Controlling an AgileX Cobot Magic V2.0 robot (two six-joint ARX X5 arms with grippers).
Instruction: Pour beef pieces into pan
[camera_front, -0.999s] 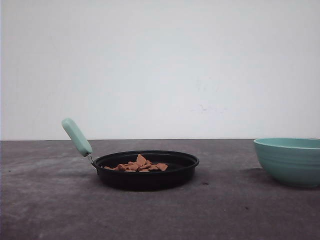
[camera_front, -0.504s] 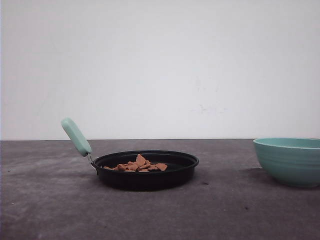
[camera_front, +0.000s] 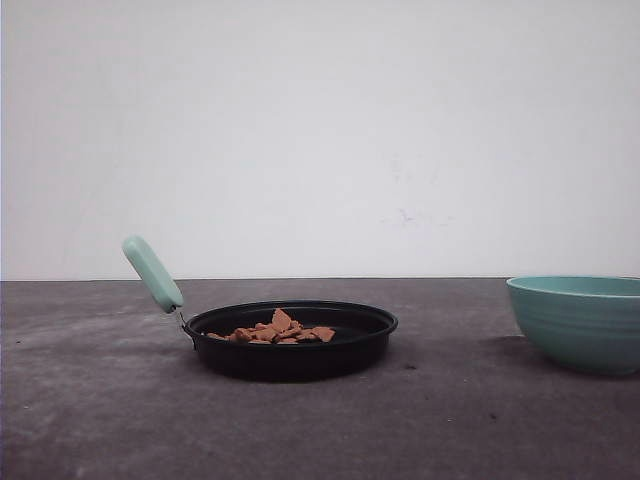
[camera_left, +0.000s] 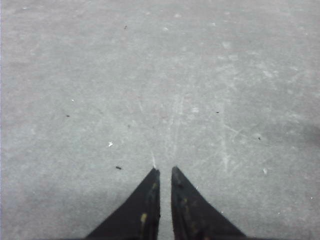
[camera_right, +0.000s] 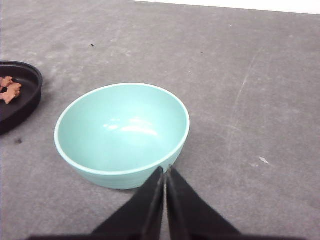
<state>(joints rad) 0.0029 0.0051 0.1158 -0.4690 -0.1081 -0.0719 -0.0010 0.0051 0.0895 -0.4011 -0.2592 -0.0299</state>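
Resting in the pan (camera_front: 291, 342), the beef pieces (camera_front: 278, 329) form a small heap toward its left half, so the pour looks finished. The pan sits on the counter (camera_front: 100, 420) with its mint handle angled up and to the left. The bowl (camera_right: 122, 134) stands well apart to the right, upright and empty. The right claw (camera_right: 164, 172) hangs just beside the bowl's near rim, tips pressed together on nothing, with the pan to the left of the bowl. The left claw (camera_left: 165, 172) hovers over bare counter, tips nearly together, holding nothing. Nothing stands between bowl and pan.
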